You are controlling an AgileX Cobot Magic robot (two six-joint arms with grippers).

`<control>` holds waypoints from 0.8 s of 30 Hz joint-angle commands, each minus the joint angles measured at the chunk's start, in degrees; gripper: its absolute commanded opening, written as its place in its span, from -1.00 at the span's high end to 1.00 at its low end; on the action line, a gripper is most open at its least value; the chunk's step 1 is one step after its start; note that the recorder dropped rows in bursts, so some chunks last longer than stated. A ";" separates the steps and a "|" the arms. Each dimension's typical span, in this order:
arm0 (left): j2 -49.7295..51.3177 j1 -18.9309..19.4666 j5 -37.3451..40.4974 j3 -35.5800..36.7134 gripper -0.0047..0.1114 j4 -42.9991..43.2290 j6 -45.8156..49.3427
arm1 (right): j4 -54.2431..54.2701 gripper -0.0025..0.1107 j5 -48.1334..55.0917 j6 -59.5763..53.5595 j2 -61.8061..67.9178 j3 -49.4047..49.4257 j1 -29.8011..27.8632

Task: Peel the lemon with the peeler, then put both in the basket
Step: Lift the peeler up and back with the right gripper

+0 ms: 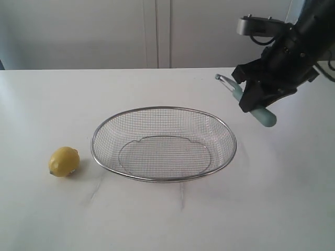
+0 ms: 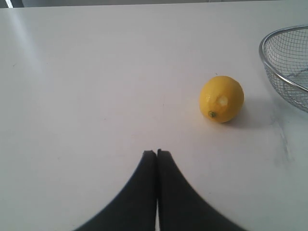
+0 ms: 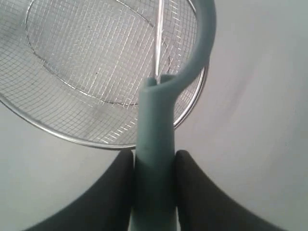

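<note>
At the far left, seen only from its own wrist camera, the left gripper hangs low over the bare counter with its jaws pressed together on nothing. It is a little way from the fruit, and it looks to me parked in waiting rather than reaching. The lemon lies on the counter at the near left, just beside the basket's left rim but not touching it. Its skin looks whole apart from one small pale spot, so I judge the peeling not yet begun. Its long axis runs roughly left to right, the nubby tip turned away from the basket and slightly toward the near edge. The basket sits upright in the middle of the counter with nothing in it, open to take both things at the end. To the right, clear of the counter, the right gripper carries the peeler. Its jaws are closed partway on the teal handle, one on each side of it. The peeler's long axis is tilted: the curved metal head points left and upward, toward the air beside the basket's far right rim. The butt of the handle sticks out low and to the right. That grip on the handle leaves the blade free, probably so it can be brought across to the fruit. The lemon lies well apart from it, on the other side of the basket.
</note>
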 commanded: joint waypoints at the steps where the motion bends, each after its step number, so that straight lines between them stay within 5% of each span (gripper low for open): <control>1: -0.26 0.20 0.07 0.25 0.92 0.05 -0.12 | 0.36 0.96 0.09 -0.69 -5.87 2.42 0.07; 24: -0.26 0.20 0.07 0.25 0.92 0.05 -0.12 | 0.77 0.96 -4.04 -0.78 -9.49 3.09 0.07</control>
